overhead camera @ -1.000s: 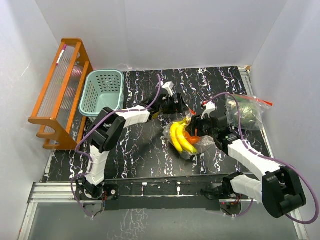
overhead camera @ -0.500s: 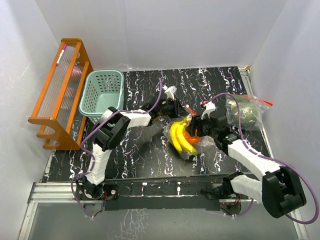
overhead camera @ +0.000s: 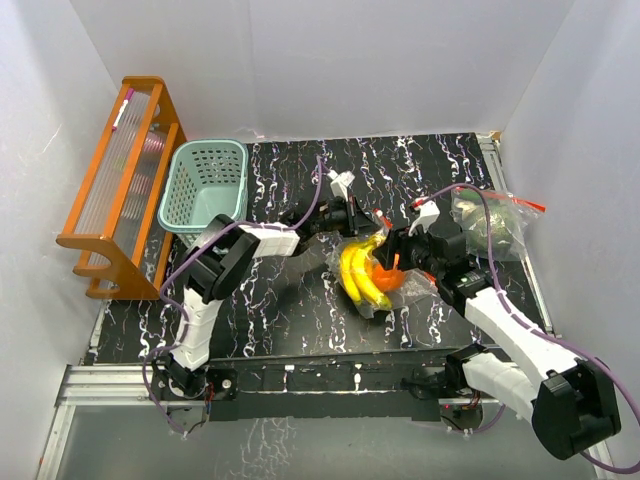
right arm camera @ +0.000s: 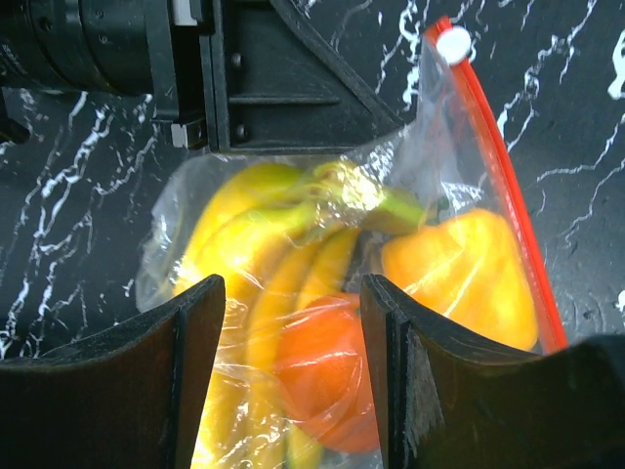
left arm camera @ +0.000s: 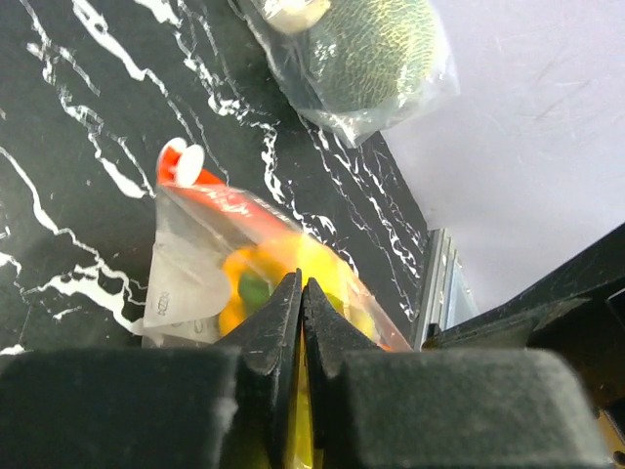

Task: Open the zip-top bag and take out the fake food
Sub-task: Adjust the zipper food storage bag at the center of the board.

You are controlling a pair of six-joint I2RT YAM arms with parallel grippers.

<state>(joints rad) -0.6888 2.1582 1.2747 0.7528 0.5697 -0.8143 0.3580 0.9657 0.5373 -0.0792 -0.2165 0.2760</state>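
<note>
Full bag, mid-table!
There's the clear zip-top bag [overhead camera: 372,284], crumpled on its side on the black marbled table [overhead camera: 290,310]. Its red zip strip [right arm camera: 508,195] runs along one edge, with the white slider [right arm camera: 454,44] at the end. All the food is inside, pressed against the film: yellow banana bunch [right arm camera: 264,254], round orange [right arm camera: 327,376] wedged against it, yellow-orange bell pepper [right arm camera: 469,278] by the strip.

The zip-top bag [right arm camera: 439,147] is clear, crinkled plastic film with a glossy sheen. Inside it, the banana bunch [right arm camera: 244,244], orange [right arm camera: 327,381] and bell pepper [right arm camera: 469,269] are smooth, shiny plastic. The bench [left arm camera: 59,147] looks smooth, black and marble-patterned. The left tool [left arm camera: 302,293] has matt black, grainy fingers [left arm camera: 264,337]. The basket [overhead camera: 205,185] is matt teal plastic.
</note>
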